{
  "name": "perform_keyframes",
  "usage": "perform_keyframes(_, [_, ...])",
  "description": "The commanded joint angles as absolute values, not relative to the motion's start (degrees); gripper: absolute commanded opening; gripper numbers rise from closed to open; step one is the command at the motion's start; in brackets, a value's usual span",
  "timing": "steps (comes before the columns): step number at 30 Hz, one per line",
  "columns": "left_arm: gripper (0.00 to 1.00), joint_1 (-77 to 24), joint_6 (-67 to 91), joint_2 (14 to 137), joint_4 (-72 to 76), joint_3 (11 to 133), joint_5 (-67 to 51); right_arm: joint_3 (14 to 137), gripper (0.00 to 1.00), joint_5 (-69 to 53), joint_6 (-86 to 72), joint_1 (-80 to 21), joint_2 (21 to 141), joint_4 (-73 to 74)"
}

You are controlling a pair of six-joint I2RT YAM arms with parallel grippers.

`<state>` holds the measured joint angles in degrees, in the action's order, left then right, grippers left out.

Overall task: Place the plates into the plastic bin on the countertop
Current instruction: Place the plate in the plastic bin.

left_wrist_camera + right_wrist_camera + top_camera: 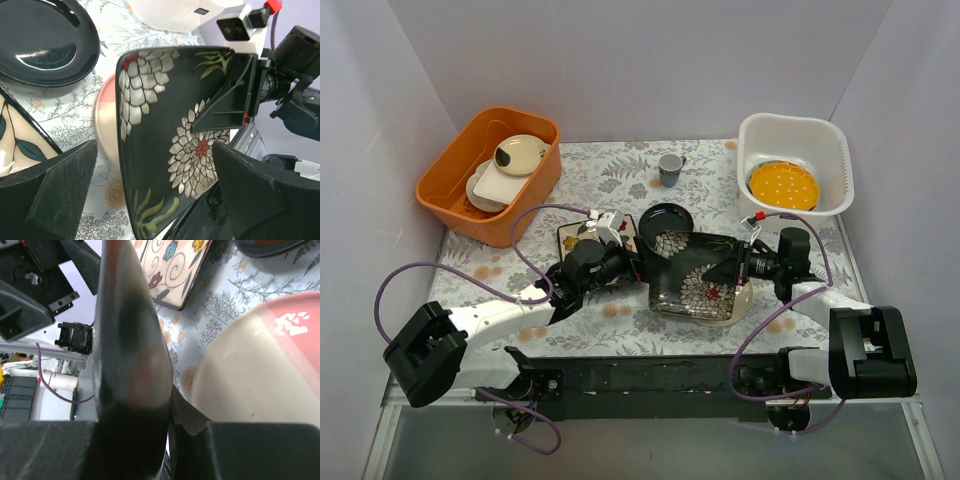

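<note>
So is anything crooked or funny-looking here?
Yes. The black flowered plate isn't lying flat: the right gripper pinches one edge and holds it up over the pink plate. Nothing looks spilled or broken.

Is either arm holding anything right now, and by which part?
The right gripper holds the black flowered plate, jaws clamped on its right rim. The left gripper is open, empty.
</note>
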<state>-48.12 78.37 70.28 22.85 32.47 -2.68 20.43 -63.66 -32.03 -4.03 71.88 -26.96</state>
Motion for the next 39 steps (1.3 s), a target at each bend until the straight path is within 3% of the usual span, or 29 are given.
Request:
perform_keyframes(1, [0.98, -48.34, 76.91, 70.58, 22.59, 33.4, -1.58, 26.8, 0.01, -62.42, -33.4, -4.39, 70.58, -28.57])
perform_keyframes(15, [0.98, -48.25, 74.62, 74.62, 23.38, 34.28, -3.25, 34.35, 0.01, -49.58, -31.9, -4.31, 69.61, -22.86])
perform_keyframes(39, [0.98, -48.34, 76.29, 65.66, 15.21, 29.89, 2.99, 53.87, 0.01, -34.55, -27.78, -3.69, 75.5, -14.6])
